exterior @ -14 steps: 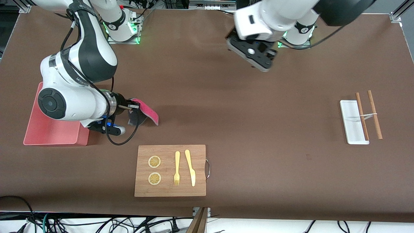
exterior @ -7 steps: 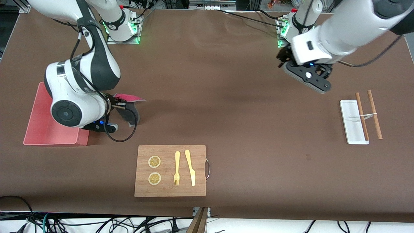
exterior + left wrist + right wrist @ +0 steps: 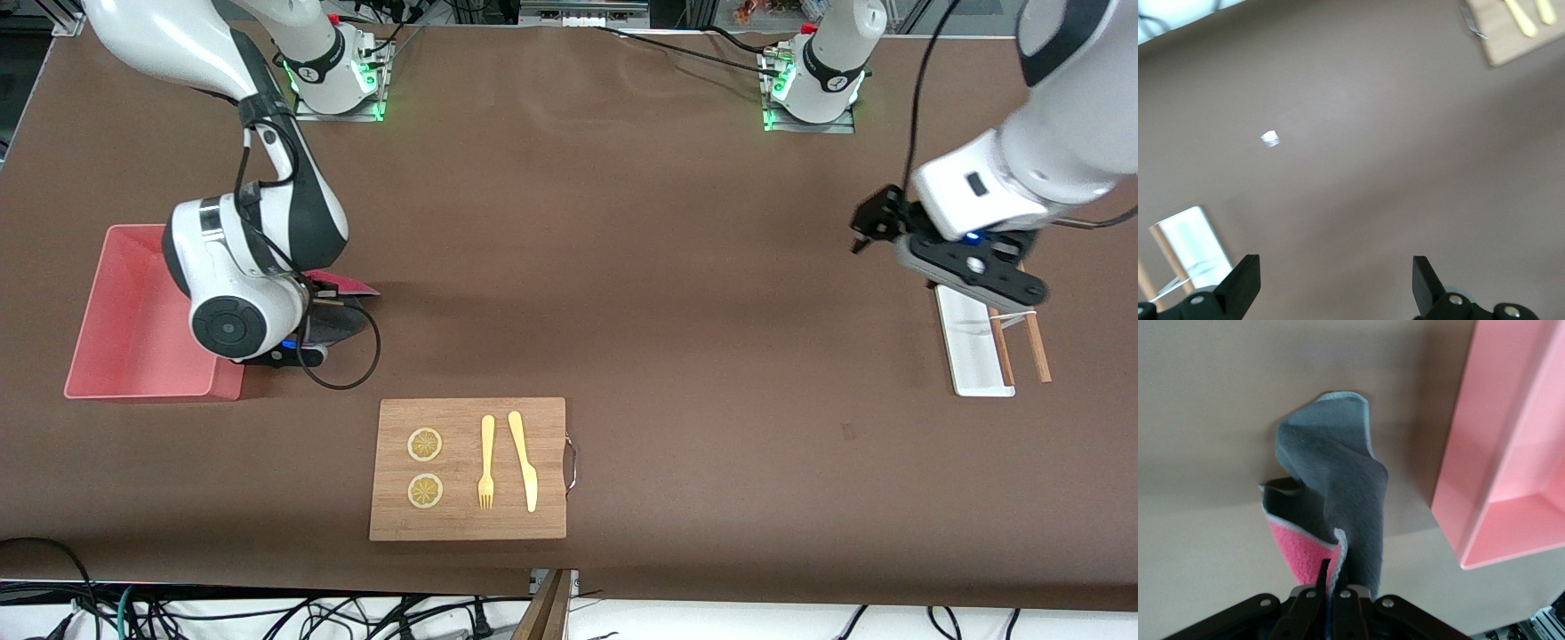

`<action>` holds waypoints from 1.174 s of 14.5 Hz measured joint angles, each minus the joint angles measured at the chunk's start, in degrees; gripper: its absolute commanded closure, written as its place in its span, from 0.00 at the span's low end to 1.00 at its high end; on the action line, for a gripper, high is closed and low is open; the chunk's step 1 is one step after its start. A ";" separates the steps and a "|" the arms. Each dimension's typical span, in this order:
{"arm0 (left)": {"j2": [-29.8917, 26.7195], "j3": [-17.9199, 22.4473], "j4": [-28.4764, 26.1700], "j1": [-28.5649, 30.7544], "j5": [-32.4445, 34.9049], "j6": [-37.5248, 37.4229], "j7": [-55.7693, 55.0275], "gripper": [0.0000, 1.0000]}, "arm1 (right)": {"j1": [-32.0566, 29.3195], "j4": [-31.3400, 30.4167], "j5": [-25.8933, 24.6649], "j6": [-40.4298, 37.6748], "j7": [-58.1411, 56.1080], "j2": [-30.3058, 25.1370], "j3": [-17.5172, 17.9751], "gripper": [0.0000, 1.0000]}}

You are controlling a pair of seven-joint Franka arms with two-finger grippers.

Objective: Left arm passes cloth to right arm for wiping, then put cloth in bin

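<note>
The right arm reaches down beside the salmon-pink bin (image 3: 124, 311) at its own end of the table. Its gripper (image 3: 327, 300) is shut on the cloth (image 3: 348, 287), which shows pink above and dark grey below. In the right wrist view the fingertips (image 3: 1333, 570) pinch the cloth's edge; the cloth (image 3: 1331, 487) hangs down toward the brown table, close to the bin's outer wall (image 3: 1471, 473) and outside it. The left gripper (image 3: 876, 222) stands open with nothing in it, over the table near the white tray. Its fingers (image 3: 1238, 283) are wide apart in the left wrist view.
A wooden board (image 3: 547, 498) with two lemon slices, a fork and a knife lies nearer the front camera than the cloth. A white tray (image 3: 965, 356) and two wooden sticks (image 3: 1036, 347) lie under the left hand. The table is covered in brown.
The right arm has carried the cloth toward the bin. The left arm has swung away from the table's middle to its own end, over the white tray.
</note>
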 measured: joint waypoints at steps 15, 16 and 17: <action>-8.11 2.71 -9.90 1.07 2.61 -0.27 -17.51 0.00 | 9.49 -0.28 7.31 19.51 12.89 5.51 1.09 1.00; -8.02 2.68 -9.91 1.06 2.61 -0.04 -17.51 0.00 | 10.33 0.31 7.34 20.41 14.45 6.14 1.12 1.00; -7.93 2.68 -9.93 1.06 2.61 0.36 -17.51 0.00 | 11.23 1.12 7.43 20.87 16.18 6.73 1.16 1.00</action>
